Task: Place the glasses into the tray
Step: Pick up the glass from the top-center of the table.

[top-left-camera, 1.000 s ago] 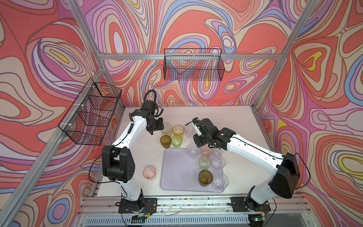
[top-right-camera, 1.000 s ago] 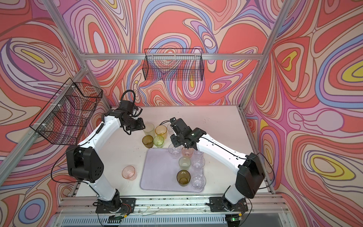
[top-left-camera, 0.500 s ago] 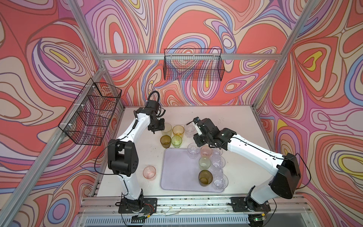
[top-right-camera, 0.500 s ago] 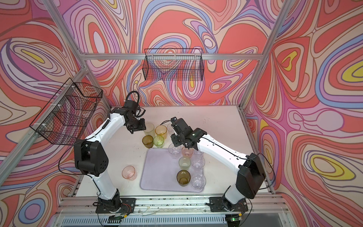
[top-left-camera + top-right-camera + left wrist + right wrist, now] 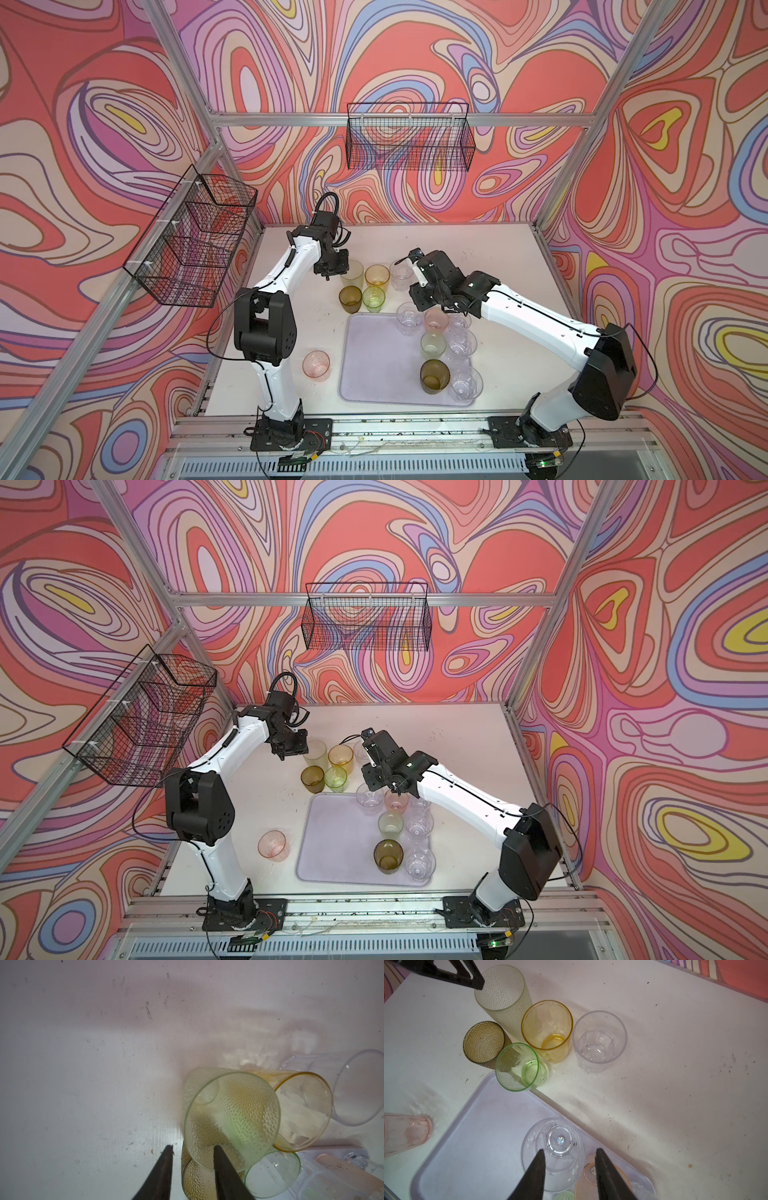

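Note:
The pale lilac tray [image 5: 374, 365] lies at the table's front middle, holding several glasses along its right side: clear [image 5: 408, 324], pink [image 5: 435, 322], pale green [image 5: 432, 345] and olive-brown [image 5: 434, 376]. Behind it stand a frosted green glass [image 5: 353, 270], an amber one [image 5: 377, 276], a clear one [image 5: 401, 274], an olive one [image 5: 350, 299] and a green one [image 5: 373, 298]. A pink glass [image 5: 316, 365] stands left of the tray. My left gripper [image 5: 192, 1147] is open, one finger inside the frosted green glass [image 5: 230, 1115], one outside. My right gripper [image 5: 569, 1151] hangs open above the tray's clear glass [image 5: 552, 1159].
Two black wire baskets hang on the walls, one at the back [image 5: 409, 141] and one at the left [image 5: 195, 237]. The five glasses behind the tray stand packed close together, the green one [image 5: 517, 1067] touching the tray's far rim [image 5: 550, 1103].
My left arm has swung in toward the frosted green glass and its jaws have narrowed around that glass's wall. The right arm has hardly moved; its jaws opened slightly.

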`<state>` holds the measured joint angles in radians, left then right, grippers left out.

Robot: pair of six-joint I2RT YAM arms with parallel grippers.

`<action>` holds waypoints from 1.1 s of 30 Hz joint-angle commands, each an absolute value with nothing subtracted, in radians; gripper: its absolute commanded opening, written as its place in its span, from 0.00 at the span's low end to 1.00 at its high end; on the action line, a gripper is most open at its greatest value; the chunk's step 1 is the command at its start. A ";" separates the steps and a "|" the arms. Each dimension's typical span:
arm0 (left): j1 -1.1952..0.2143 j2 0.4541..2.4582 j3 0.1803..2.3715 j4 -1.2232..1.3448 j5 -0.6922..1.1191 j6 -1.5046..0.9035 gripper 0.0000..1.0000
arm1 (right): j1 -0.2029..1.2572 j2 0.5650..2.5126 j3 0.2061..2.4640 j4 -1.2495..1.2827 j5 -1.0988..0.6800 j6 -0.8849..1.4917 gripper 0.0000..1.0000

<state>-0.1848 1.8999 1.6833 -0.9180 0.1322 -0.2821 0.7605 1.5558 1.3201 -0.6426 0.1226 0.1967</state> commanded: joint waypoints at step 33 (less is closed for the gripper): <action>-0.192 1.982 1.746 -0.969 0.094 -0.311 0.16 | 0.756 1.503 1.272 -0.641 0.120 0.221 0.38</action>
<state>-0.1852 1.9614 1.7199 -0.9306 0.1066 -0.2970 0.7605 1.5349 1.2827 -0.6430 0.1223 0.2081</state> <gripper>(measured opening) 0.163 0.384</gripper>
